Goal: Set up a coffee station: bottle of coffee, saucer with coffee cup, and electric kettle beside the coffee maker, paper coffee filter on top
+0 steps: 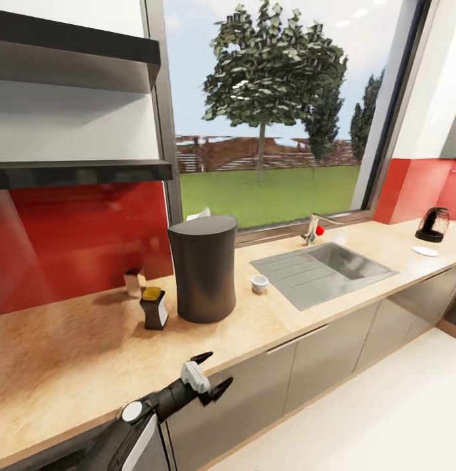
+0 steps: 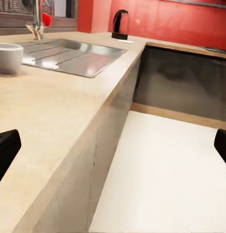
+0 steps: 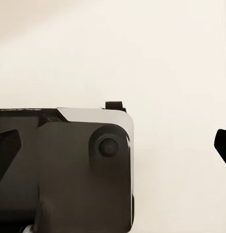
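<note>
The coffee maker [image 1: 203,268] stands upright on the table [image 1: 70,353], just in front of the window sill. A bit of white, the paper coffee filter [image 1: 197,214], peeks over its flat top at the back edge; whether it lies on the top or behind it I cannot tell. At about 8 o'clock from the coffee maker, just beside it but apart, stands the bottle of coffee [image 1: 154,308], upright with its yellow cap up. At 3 o'clock from the coffee maker, near it, sits the coffee cup [image 1: 259,283], also seen in the left wrist view [image 2: 8,57], directly on the wood and close to the corner of the steel sink [image 1: 322,269]. Well apart, far off at 2 o'clock past the sink, the electric kettle [image 1: 433,225] stands by the red wall, with the saucer [image 1: 424,250] lying flat just in front of it at 6 o'clock. Two black shelves hang on the wall at 10 o'clock from the coffee maker; the lower, thinner one is the kitchen shelf [image 1: 80,173].

The left pincer [image 1: 207,375] hovers off the table's front edge at 6 o'clock from the coffee maker, its fingers spread apart and holding nothing. In the right wrist view the right pincer [image 3: 113,150] hangs over pale floor with dark fingertips at opposite edges of the picture, apart and empty
</note>
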Controlling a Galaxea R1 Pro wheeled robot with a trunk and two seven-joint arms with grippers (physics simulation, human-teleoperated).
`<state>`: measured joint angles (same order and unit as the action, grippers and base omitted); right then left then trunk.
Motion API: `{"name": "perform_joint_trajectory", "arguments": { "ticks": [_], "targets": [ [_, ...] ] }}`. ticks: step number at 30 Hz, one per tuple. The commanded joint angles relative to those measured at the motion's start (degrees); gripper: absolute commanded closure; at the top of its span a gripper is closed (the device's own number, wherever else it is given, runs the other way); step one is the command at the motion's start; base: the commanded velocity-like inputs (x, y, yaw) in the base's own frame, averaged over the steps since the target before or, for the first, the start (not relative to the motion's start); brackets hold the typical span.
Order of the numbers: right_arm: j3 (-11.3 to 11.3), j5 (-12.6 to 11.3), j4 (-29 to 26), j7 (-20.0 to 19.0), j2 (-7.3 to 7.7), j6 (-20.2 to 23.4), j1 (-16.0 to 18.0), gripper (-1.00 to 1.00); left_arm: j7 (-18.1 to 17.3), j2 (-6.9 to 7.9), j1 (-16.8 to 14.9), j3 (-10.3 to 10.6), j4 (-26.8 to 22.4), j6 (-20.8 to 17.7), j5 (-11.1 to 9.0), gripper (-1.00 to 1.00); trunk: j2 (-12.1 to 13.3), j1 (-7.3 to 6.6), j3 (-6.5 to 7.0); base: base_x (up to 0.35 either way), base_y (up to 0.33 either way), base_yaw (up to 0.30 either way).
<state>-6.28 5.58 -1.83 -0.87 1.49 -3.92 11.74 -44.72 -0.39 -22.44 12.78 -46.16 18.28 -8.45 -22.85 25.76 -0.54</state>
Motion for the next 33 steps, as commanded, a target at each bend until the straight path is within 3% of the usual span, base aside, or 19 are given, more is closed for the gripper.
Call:
{"name": "perform_joint_trajectory", "arguments": {
  "ticks": [1,2,4,6,13,22,29,33],
  "targets": [
    [-0.5,0.6,0.1,-0.1,0.01,-0.2,0.0,-1.00,-0.7,-0.95,0.1,0.6,0.3,-0.3,-0.4,-1.00,-0.1,0.03,-0.06,0.000,0.000,-0.282],
    [-0.5,0.6,0.1,-0.1,0.00,-0.2,0.0,-1.00,-1.1,-2.09,0.5,1.3,0.4,-0.5,-0.3,-1.00,-0.1,0.03,-0.06,0.000,0.000,-0.283],
    [-0.5,0.6,0.1,-0.1,0.00,-0.2,0.0,-1.00,-1.3,-6.00,2.7,4.7,0.6,-0.8,-0.3,-1.00,-0.1,0.03,-0.06,0.000,0.000,-0.283],
    [-0.5,0.6,0.1,-0.1,0.00,-0.3,0.0,-1.00,-1.2,-6.53,2.8,5.0,0.6,-0.8,-0.4,-1.00,-0.1,0.03,-0.06,0.000,0.000,-0.283],
    [-0.5,0.6,0.0,-0.1,0.00,-0.3,0.0,-1.00,1.2,-6.81,4.7,5.1,0.6,-0.2,-2.3,-1.00,-0.1,0.03,-0.06,-0.083,-0.048,-0.283],
    [-0.6,0.6,0.0,-0.1,0.00,-0.3,0.0,-1.00,2.2,-6.83,5.4,5.2,0.6,0.1,-2.4,-1.00,-0.1,0.03,-0.07,-0.228,-0.164,-0.281],
    [-0.6,0.6,0.0,-0.1,-0.02,-0.3,0.0,-1.00,2.2,-6.74,5.4,5.0,0.9,0.1,-2.5,-1.00,-0.1,0.03,-0.12,-0.143,-0.106,-0.081],
    [-0.6,0.6,0.0,-0.1,0.00,-0.2,0.0,-1.00,4.5,-6.23,6.2,4.8,7.2,0.2,-2.2,-1.00,-0.1,0.03,-0.12,-0.010,-0.007,-0.115]
  ]
}}
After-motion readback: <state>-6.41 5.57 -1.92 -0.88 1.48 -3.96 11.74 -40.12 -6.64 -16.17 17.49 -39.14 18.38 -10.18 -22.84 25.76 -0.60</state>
